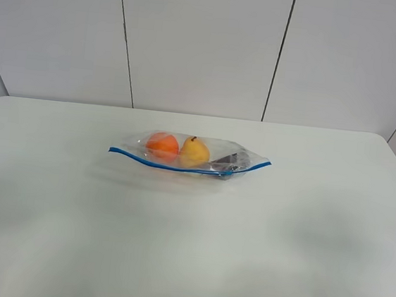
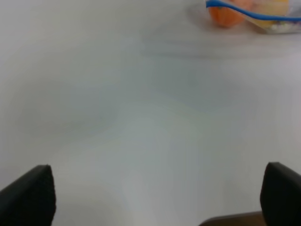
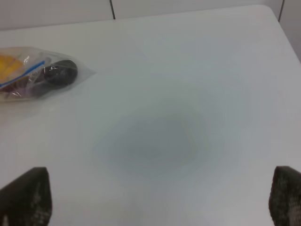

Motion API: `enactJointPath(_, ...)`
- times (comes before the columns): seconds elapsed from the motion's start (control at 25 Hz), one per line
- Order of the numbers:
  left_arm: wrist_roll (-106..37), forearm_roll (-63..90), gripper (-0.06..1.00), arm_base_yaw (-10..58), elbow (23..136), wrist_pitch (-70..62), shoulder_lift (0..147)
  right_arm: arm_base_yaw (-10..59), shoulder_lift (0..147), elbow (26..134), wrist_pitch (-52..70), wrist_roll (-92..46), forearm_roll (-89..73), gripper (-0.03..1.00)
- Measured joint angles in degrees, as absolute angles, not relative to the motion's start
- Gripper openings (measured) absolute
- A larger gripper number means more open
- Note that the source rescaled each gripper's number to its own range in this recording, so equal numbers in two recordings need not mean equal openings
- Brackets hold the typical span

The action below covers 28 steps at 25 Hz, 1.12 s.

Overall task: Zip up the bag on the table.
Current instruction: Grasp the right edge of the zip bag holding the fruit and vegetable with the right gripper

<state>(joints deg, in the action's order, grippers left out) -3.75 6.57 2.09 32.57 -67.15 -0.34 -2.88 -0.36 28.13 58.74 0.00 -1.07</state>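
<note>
The clear crinkly bag [image 1: 190,154] lies in the middle of the white table [image 1: 188,247], its blue zipper strip [image 1: 154,162] along the near edge. An orange fruit [image 1: 162,145], a yellow pear [image 1: 195,152] and a dark item [image 1: 226,161] show through it. Neither arm shows in the exterior high view. My left gripper [image 2: 160,193] is open over bare table, with the bag [image 2: 256,14] far off. My right gripper [image 3: 160,197] is open over bare table, with the bag's dark end [image 3: 56,73] well apart from it.
A white panelled wall [image 1: 209,43] stands behind the table's far edge. The table's rounded far right corner [image 3: 268,9] shows in the right wrist view.
</note>
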Motion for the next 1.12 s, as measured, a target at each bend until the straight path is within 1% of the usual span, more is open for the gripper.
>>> enactJointPath(0.28, -3.7, 6.6, 1.0, 2.1, 32.6, -67.2, -0.3, -2.9, 0.1, 28.2, 58.7, 0.0, -1.1, 1.0)
enactJointPath(0.4, -3.7, 6.6, 1.0, 2.1, 32.6, -67.2, -0.3, -2.9, 5.3, 30.7, 58.5, 0.0, -1.5, 1.0)
enactJointPath(0.68, -3.7, 6.6, 1.0, 2.1, 32.6, -67.2, -0.3, -2.9, 32.5, 46.2, 57.1, 0.0, -6.8, 1.0)
enactJointPath(0.92, -3.7, 6.6, 1.0, 2.1, 32.6, -67.2, -0.3, -2.9, 58.2, 58.2, 57.1, -3.5, -15.0, 1.0)
enactJointPath(1.08, -3.7, 6.6, 1.0, 2.1, 32.6, -67.2, -0.3, -2.9, 74.5, 65.0, 59.4, -5.9, -21.5, 1.0)
enactJointPath(1.12, -3.7, 6.6, 1.0, 2.1, 32.6, -67.2, -0.3, -2.9, 77.8, 66.6, 60.3, -6.9, -23.5, 0.98)
